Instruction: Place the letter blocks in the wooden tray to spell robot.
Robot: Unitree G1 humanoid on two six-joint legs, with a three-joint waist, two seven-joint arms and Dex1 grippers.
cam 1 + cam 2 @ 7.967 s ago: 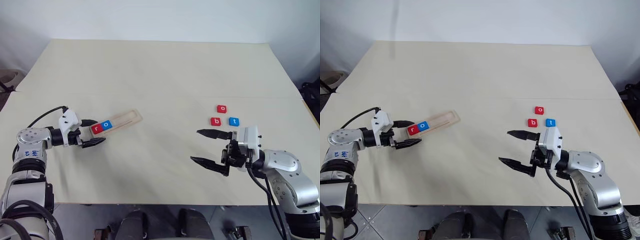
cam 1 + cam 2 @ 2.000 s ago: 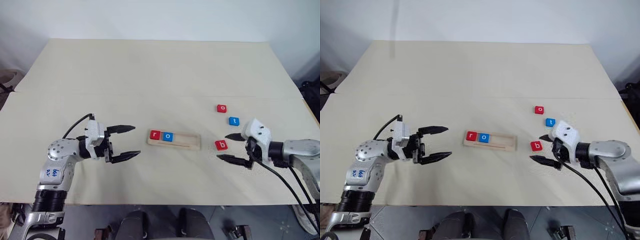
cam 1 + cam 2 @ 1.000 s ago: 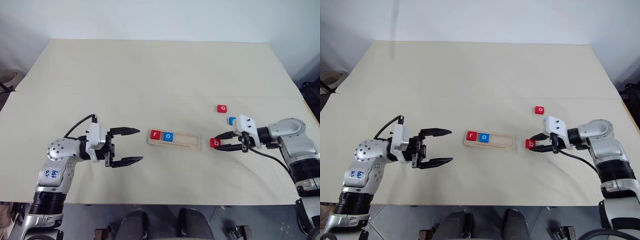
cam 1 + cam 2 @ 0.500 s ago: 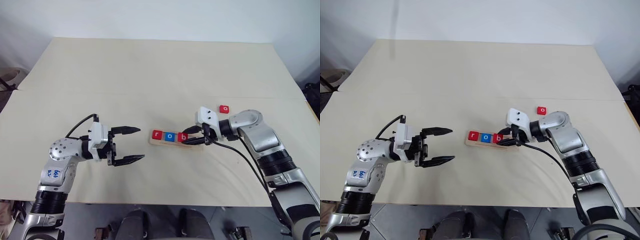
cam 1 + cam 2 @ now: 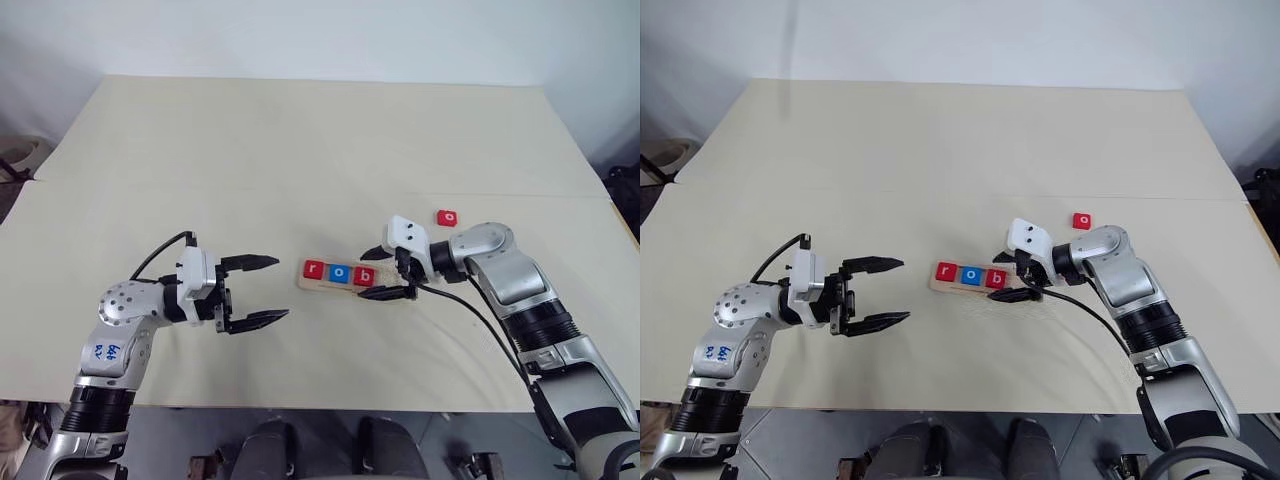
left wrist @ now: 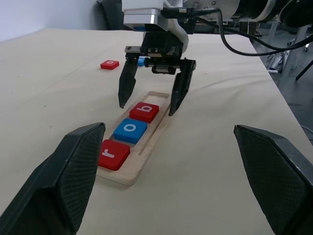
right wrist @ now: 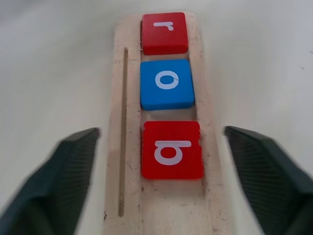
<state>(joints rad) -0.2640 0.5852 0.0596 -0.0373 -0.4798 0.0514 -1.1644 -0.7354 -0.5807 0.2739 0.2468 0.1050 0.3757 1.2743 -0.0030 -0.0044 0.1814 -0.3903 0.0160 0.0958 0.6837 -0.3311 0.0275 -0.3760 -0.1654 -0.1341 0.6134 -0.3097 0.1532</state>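
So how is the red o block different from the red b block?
The b block lies in the tray, third after r and the blue o; the red o block lies out on the table. The b sits between the right gripper's open fingers; the o sits alone, beyond that arm. Both are red squares with white letters.

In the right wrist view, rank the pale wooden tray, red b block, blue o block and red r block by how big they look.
1. Pale wooden tray, clearly largest.
2. Red b block.
3. Blue o block.
4. Red r block.
The blocks are probably alike in size; the b only looks bigger because it lies nearest the camera.
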